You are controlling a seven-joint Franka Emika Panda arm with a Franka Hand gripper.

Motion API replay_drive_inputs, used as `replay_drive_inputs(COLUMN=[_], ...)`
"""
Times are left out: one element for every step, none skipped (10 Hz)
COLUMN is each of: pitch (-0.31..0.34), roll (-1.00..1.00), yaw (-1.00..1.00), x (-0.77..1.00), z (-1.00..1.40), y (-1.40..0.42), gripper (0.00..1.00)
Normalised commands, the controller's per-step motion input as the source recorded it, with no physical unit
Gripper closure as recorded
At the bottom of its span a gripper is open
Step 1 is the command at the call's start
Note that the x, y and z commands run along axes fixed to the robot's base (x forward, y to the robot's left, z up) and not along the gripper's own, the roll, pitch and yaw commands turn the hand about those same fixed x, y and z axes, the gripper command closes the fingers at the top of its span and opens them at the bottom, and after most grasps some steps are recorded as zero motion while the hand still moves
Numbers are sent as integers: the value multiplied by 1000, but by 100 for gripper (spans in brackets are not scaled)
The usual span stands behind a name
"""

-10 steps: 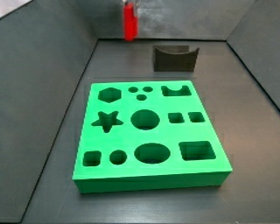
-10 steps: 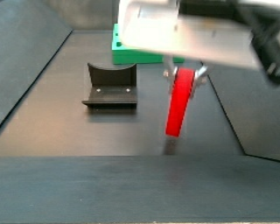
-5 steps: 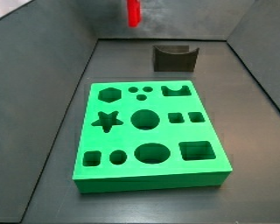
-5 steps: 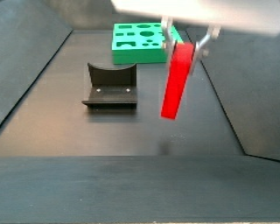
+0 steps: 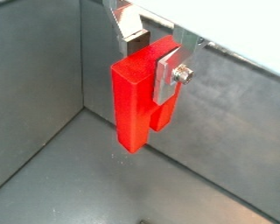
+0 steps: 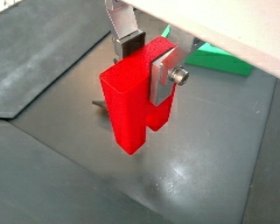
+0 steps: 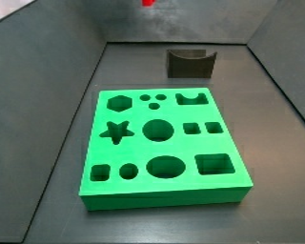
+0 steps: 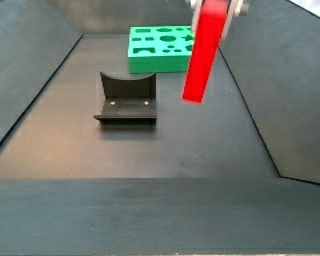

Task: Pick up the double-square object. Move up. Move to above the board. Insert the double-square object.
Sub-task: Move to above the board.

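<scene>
Clamped between the flat silver fingers (image 5: 168,74) of the gripper (image 5: 149,63) is the double-square object (image 5: 139,101), held near its upper end so that most of its length hangs free below the plates; the same grasp is seen in both wrist views (image 6: 143,66). The piece (image 6: 133,101) is bright red plastic, tall and narrow, made of two parallel square-section prongs joined side by side, with a flat square face at the lower end. In a side view it (image 8: 204,55) is seen hanging upright high above the dark floor, its top cut off by the frame edge, with nothing touching it from below. In a side view only its lowest tip (image 7: 149,3) shows at the upper edge, above and beyond the fixture (image 7: 190,63). The fixture (image 8: 125,98), a dark bracket with a concave curve, stands on the floor between the red piece and the board (image 7: 164,143), close to the board's far edge. The board (image 8: 164,48) is a thick bright green slab lying flat, its star, hexagon, round and square holes all uncovered. Grey walls slope up on both sides of the board, and bare floor is left around the fixture and along the board's sides.
</scene>
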Motion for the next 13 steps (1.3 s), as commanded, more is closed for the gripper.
replay_drive_inputs(pitch=[74, 74, 693, 675, 547, 320, 180, 92, 42, 16, 16, 17, 24], roll=[-49, -49, -149, -129, -50, -6, 22, 27, 17, 7, -4, -12, -12], yaw=[9, 9, 842, 806, 608, 324, 173, 78, 41, 26, 16, 9, 7], x=[24, 22, 24, 25, 27, 29, 30, 28, 26, 27, 27, 27, 30], z=[292, 177, 166, 169, 178, 172, 172, 178, 180, 181, 185, 191, 195], y=[-7, -6, -1000, -1000, -1000, -1000, -1000, -1000, -1000, -1000, -1000, -1000, -1000], gripper=[100, 100, 100, 100, 100, 100, 100, 100, 100, 100, 100, 100, 100])
